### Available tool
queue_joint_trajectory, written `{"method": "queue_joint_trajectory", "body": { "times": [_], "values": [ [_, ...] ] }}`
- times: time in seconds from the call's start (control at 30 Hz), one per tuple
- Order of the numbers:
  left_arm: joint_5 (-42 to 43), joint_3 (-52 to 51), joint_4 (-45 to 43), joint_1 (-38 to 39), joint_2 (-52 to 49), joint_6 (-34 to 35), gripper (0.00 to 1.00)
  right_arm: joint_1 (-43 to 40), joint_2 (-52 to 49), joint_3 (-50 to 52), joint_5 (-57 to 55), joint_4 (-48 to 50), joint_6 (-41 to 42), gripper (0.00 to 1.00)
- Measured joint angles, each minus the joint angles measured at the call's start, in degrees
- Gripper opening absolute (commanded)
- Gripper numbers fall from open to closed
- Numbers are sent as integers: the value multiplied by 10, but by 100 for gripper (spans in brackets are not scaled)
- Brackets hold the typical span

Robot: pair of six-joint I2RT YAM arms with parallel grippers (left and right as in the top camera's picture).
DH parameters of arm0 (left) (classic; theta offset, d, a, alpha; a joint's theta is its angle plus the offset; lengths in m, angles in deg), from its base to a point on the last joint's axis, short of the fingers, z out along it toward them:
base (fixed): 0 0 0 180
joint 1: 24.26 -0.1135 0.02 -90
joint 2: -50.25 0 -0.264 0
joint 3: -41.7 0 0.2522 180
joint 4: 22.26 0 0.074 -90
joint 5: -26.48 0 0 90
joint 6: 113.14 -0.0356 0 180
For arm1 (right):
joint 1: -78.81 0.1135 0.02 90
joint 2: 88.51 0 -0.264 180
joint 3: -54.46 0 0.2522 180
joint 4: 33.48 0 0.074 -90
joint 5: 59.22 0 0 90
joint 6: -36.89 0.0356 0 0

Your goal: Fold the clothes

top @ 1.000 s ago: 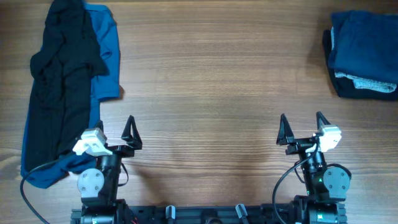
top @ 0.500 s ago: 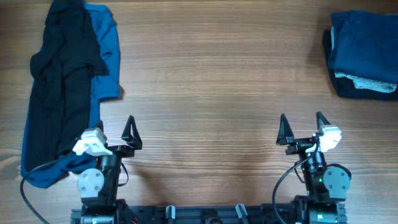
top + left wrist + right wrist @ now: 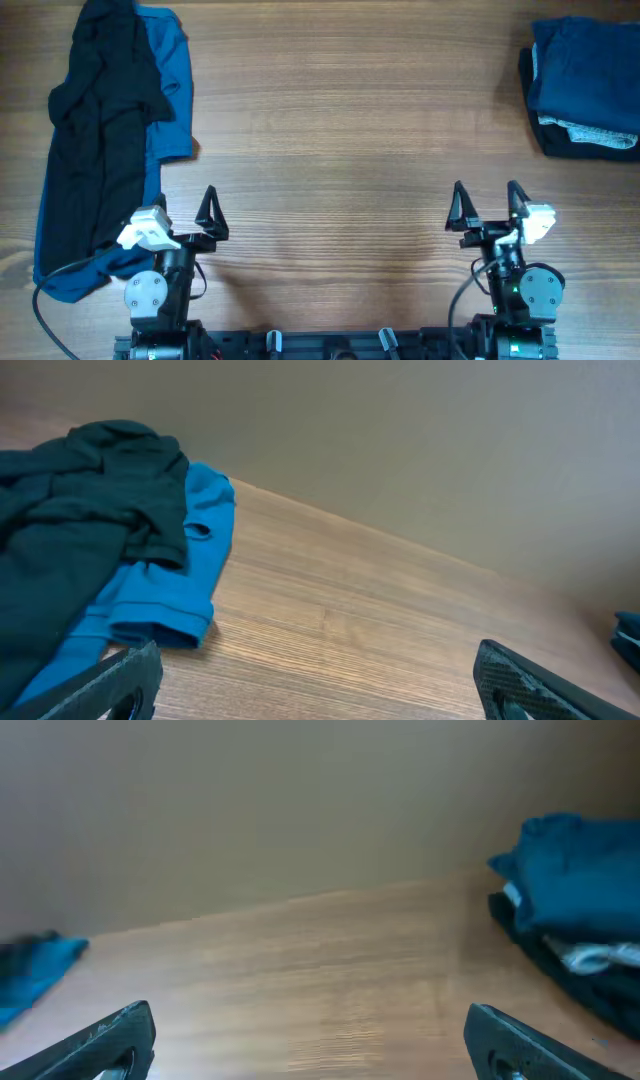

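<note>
A wooden table (image 3: 340, 120) is seen from above, with a crumpled black garment (image 3: 95, 150) heaped over a blue shirt (image 3: 172, 90) along the left edge and a folded stack (image 3: 585, 85) set at the far right. The left gripper (image 3: 185, 205) and the right gripper (image 3: 486, 192) are held at the near edge, fingers spread wide and nothing between them. The black garment is best taken first by the left gripper, pinched by its top layer alone so the blue shirt is not dragged, then spread flat mid-table before any fold is made.
</note>
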Motion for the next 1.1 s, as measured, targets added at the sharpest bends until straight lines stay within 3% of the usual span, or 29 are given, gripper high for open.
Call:
{"method": "queue_joint_trajectory", "body": {
  "times": [0.2, 0.27, 0.47, 0.53, 0.73, 0.87, 1.0, 1.1],
  "values": [
    [30, -1, -15, 0, 0, 4, 100, 0, 0, 0, 32, 44, 126, 100],
    [41, 0, -44, 0, 0, 26, 100, 0, 0, 0, 51, 45, 127, 100],
    [47, 74, 10, 0, -65, 67, 100, 0, -71, -57, 117, 39, 111, 100],
    [47, 152, 34, 0, -159, 70, 100, 0, -115, -97, 137, 37, 98, 100],
    [52, 421, 226, 0, -431, 70, 100, 1, -391, -319, 241, -38, 36, 100],
    [90, 577, 319, 0, -579, 33, 100, 3, -570, -487, 297, -133, -18, 100],
    [148, 682, 345, 0, -695, -5, 100, 28, -760, -704, 321, -333, -97, 100],
    [183, 701, 332, 0, -749, -19, 100, 51, -880, -846, 327, -441, -147, 100]
  ]
}}
